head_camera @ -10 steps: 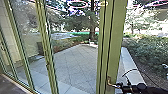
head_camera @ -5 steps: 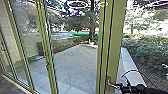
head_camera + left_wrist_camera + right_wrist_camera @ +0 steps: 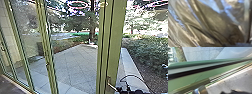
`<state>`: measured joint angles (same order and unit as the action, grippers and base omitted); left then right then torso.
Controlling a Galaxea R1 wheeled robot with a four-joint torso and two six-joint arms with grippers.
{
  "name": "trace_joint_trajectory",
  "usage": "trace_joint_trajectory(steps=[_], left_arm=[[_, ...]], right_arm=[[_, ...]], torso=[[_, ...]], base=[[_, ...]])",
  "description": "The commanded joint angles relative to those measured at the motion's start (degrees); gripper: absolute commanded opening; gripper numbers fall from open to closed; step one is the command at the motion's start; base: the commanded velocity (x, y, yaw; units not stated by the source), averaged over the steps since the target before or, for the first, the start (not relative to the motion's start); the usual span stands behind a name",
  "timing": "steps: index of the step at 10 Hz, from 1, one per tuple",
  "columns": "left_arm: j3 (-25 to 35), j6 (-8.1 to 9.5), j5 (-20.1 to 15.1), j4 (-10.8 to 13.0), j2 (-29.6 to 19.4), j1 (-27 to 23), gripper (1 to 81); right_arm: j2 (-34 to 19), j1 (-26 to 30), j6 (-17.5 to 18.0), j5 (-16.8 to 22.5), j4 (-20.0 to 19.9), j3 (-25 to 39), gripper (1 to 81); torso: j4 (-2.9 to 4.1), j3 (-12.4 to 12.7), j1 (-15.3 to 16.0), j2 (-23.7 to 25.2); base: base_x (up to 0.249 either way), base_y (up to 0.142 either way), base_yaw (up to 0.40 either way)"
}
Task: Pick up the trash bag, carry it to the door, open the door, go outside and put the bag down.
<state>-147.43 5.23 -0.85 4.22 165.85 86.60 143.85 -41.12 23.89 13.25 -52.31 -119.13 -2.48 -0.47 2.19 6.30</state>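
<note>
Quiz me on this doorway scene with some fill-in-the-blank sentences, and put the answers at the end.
1. The door frame is coloured ____.
2. The robot's ____ arm is beside the handle.
3. Beyond the glass, the yard is ____, not grassy.
4. The crinkled, shiny plastic in the left wrist view is the trash ____.

Missing words: green; right; paved; bag.

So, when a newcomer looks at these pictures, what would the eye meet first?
Probably the thick green door frame, upright right of centre in the head view, with a metal handle low on it. Behind it spreads the paved yard. The left wrist view gives the crumpled, shiny trash bag, close up.
</note>
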Motion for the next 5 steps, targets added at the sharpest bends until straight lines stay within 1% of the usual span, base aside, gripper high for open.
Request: trace_joint_trajectory(steps=[1,3,5], left_arm=[[0.0,0.04,-2.8,-0.3,-0.8,-3.2,1.0],[0.0,-0.04,-2.8,-0.2,-0.8,-3.3,1.0],[0.0,-0.04,-2.8,-0.2,-0.9,-3.2,1.0]], right_arm=[[2.4,-0.6,0.2,7.7,6.4,1.6,81.1],[2.8,-2.4,0.2,4.7,7.9,1.9,81.1],[2.9,-2.2,0.2,4.6,8.3,2.2,81.1]], torso=[[0.00,0.0,0.0,0.0],[-0.02,0.0,0.0,0.0],[-0.02,0.0,0.0,0.0]], base=[[0.000,0.000,0.000],[0.000,0.000,0.000],[0.000,0.000,0.000]])
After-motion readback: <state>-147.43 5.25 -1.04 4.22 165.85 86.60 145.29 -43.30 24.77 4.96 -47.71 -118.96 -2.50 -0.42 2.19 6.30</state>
